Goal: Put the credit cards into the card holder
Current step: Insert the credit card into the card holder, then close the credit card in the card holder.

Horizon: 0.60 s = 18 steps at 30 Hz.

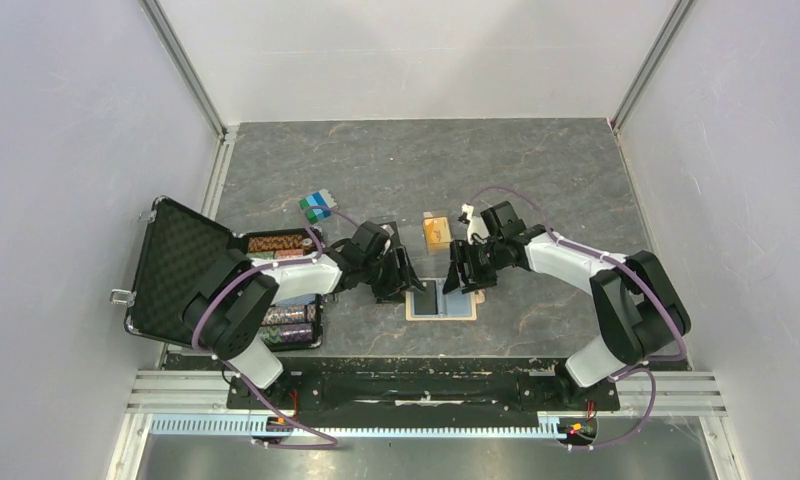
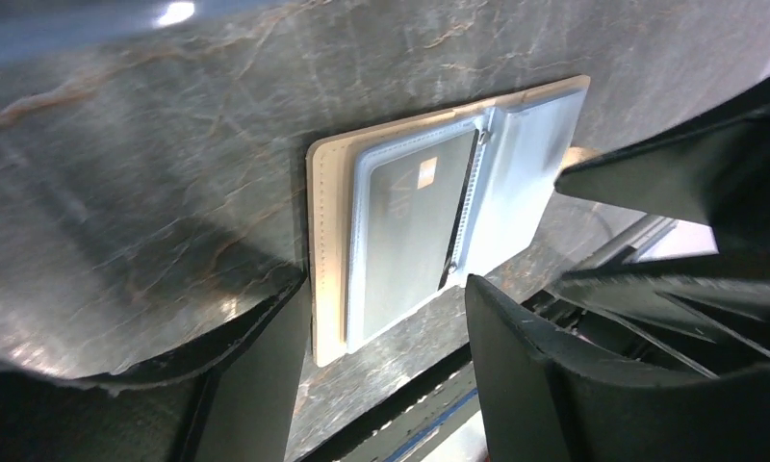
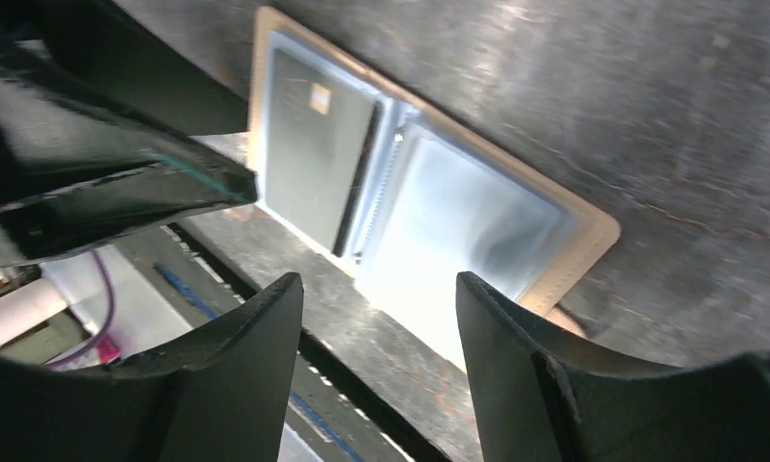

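- Your left arm reaches in low from the left and your right arm from the right. Both are bent at the elbow with the wrists tipped down, so the two heads nearly face each other over the middle of the table.
- Your left pincer stands spread with nothing between its black fingers. Your right pincer is spread and bare as well.
- Behind your left arm, a black foam-lined case lies open.
- The card holder lies open and flat on the table, just below and between the two pincers.
- It is a tan bifold with a stitched edge, and its glossy clear sleeves read pale blue-grey.
- Just beyond the right pincer's tips stands a small orange box.
- One credit card sits in the sleeve on your left pincer's side. It looks dark grey through the plastic and has a small gold square.
- The table itself is dark grey, stone-veined and slightly shiny.
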Each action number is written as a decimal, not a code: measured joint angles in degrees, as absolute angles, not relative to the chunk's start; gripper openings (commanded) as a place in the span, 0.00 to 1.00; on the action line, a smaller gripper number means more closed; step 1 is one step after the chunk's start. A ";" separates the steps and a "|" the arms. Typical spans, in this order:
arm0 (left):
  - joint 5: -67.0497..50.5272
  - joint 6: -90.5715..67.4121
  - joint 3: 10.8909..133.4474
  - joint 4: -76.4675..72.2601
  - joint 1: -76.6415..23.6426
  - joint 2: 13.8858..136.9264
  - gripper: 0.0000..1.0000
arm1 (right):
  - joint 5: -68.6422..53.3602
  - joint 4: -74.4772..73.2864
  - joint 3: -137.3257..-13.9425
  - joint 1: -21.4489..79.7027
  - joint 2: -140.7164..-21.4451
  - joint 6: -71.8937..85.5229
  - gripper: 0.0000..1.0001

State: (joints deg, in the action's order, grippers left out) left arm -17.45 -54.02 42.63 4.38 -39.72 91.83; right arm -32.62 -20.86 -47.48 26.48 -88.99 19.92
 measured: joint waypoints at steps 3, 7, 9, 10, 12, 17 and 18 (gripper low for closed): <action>-19.84 -54.63 42.63 0.99 -39.70 93.43 0.66 | -30.09 -21.85 -46.48 25.65 -89.80 17.12 0.60; -22.68 -54.63 42.63 -1.85 -39.51 94.89 0.66 | -31.38 -21.04 -45.87 25.28 -90.52 15.70 0.59; -23.07 -54.63 42.63 -2.11 -39.51 94.91 0.65 | -31.92 -20.51 -45.76 25.28 -90.67 15.33 0.59; -23.11 -54.63 42.63 -2.13 -39.51 94.91 0.65 | -32.12 -20.36 -45.76 25.26 -90.76 15.18 0.59; -23.14 -54.61 42.63 -2.11 -39.51 94.80 0.63 | -32.53 -20.05 -45.76 25.26 -90.96 15.07 0.59; -23.16 -54.63 42.63 -1.83 -39.51 92.79 0.59 | -33.06 -19.75 -45.76 25.28 -91.22 14.90 0.59; -23.20 -54.63 42.63 -1.83 -39.51 92.01 0.58 | -33.17 -19.73 -45.76 25.26 -91.24 14.85 0.59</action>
State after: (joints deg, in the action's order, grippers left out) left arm -23.20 -54.63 42.63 -1.83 -39.51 92.01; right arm -33.17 -19.73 -45.76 25.26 -91.24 14.85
